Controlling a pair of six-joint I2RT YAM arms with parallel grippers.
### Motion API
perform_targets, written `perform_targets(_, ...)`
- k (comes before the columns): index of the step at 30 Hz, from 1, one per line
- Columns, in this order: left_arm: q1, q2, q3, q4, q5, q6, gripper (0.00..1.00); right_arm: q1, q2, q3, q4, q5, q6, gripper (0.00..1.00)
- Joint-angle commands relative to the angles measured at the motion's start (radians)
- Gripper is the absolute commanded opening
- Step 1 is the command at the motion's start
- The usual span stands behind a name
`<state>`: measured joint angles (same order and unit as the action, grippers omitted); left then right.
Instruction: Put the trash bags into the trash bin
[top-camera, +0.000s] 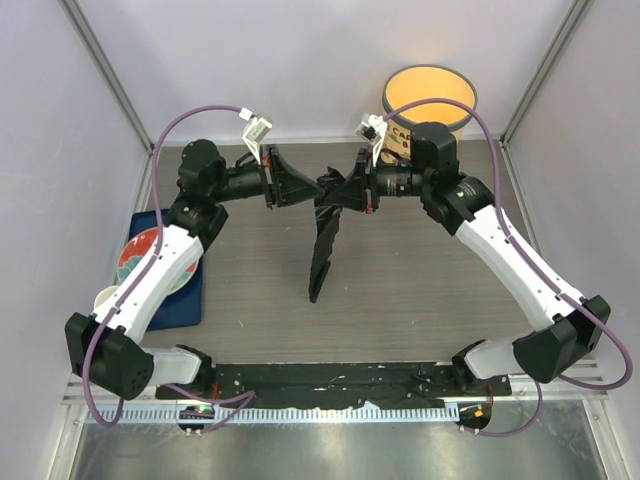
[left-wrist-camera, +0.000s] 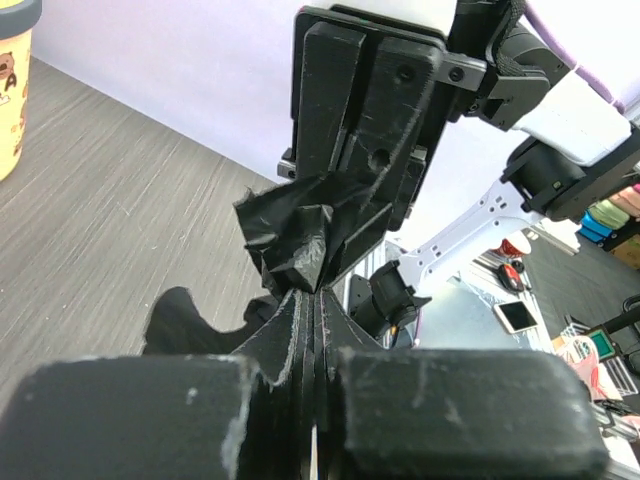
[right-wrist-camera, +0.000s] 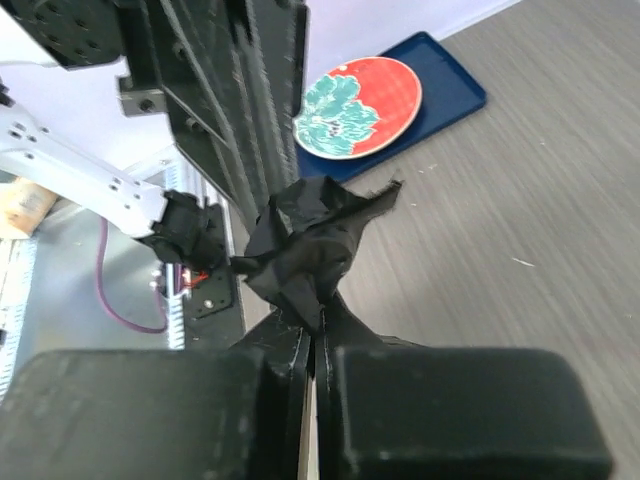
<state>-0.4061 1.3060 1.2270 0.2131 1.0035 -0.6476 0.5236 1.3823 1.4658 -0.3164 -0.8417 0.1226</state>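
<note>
Now the left pincer (top-camera: 315, 190) and right pincer (top-camera: 343, 192) both squeeze the black trash bag (top-camera: 322, 250), tip to tip. It hangs down below them. The trash bin (top-camera: 430, 92) stands behind the right pincer.

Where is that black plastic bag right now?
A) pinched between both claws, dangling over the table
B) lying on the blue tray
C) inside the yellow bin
A: the left claw and right claw both pinch the trash bag, its tail hanging over the table.
</note>
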Motion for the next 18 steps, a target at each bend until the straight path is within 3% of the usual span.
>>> perform_targets(1,0.029,-0.05,0.011,0.019,0.03,-0.001,0.0,-0.04,-0.046,0.019,-0.076,0.03,-0.095,0.01)
perform_targets(11,0.093,-0.08,0.009,-0.084,0.02,0.094,0.0,-0.183,-0.074,0.036,-0.185,0.0,-0.143,0.01)
perform_targets(14,0.04,-0.065,0.055,-0.183,-0.002,0.221,0.3,-0.18,-0.074,0.012,-0.121,-0.068,-0.081,0.01)
perform_targets(15,0.023,-0.042,0.074,-0.204,-0.008,0.25,0.46,-0.177,-0.074,0.007,-0.107,-0.079,-0.074,0.01)
perform_targets(18,-0.036,-0.01,0.135,-0.239,-0.058,0.316,0.61,-0.149,-0.068,0.011,-0.098,-0.095,-0.08,0.01)
